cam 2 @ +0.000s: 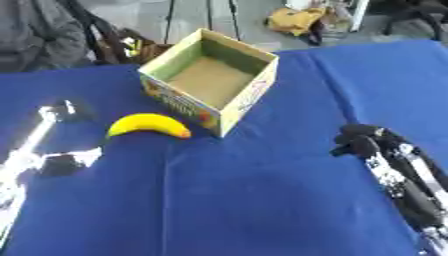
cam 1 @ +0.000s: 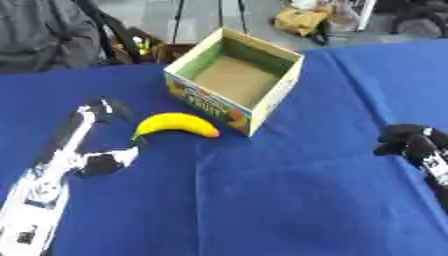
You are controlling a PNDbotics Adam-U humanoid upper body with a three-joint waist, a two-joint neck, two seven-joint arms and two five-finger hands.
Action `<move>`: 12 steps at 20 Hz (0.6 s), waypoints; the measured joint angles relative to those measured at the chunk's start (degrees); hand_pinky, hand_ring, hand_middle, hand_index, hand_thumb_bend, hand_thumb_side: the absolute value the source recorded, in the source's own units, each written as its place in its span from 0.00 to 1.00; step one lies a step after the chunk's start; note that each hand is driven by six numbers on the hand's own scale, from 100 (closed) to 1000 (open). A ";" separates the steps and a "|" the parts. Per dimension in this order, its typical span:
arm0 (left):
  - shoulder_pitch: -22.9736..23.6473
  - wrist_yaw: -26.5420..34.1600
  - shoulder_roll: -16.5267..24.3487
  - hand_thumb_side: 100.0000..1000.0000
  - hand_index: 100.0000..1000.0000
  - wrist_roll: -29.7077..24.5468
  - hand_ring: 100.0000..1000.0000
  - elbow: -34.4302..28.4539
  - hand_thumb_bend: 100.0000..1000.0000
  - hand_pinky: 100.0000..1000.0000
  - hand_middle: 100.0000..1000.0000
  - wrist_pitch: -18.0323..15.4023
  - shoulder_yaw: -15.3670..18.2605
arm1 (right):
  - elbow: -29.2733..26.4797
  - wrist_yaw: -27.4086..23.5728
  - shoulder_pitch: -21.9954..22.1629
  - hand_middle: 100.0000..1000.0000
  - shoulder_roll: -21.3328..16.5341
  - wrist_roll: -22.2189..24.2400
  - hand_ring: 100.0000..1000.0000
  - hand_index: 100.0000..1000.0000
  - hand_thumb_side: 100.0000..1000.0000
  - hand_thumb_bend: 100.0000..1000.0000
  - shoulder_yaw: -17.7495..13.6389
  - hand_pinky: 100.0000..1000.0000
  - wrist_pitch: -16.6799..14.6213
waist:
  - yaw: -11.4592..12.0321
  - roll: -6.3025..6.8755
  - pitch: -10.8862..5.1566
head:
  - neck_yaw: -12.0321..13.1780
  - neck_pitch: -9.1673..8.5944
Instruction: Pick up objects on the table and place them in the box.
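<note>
A yellow banana lies on the blue tablecloth, just left of the open cardboard box, whose inside holds nothing. My left hand lies open to the left of the banana, fingers stretched toward the far side, the thumb pointing right below the fruit's stem end. It does not touch the banana. My right hand sits at the right side of the table with fingers curled, holding nothing.
The blue cloth covers the whole table. A person in grey sits at the far left edge. Tripod legs and a tan bag stand on the floor beyond the table.
</note>
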 measured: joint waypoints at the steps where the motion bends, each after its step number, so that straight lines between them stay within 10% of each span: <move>1: -0.31 -0.46 0.20 0.10 0.66 -0.21 0.77 0.00 0.40 0.77 0.70 0.09 -0.10 | 0.00 0.00 0.00 0.62 0.00 0.01 0.61 0.76 0.66 0.09 0.00 0.78 0.01 | -0.01 0.02 -0.01 | 0.00 0.00; 12: -8.57 -6.94 4.94 0.12 0.77 -7.27 0.78 4.03 0.33 0.79 0.72 3.09 -4.10 | 0.00 -0.01 0.00 0.62 0.00 0.39 0.61 0.77 0.66 0.09 0.27 0.78 0.15 | -1.13 0.12 -0.14 | 0.47 -0.15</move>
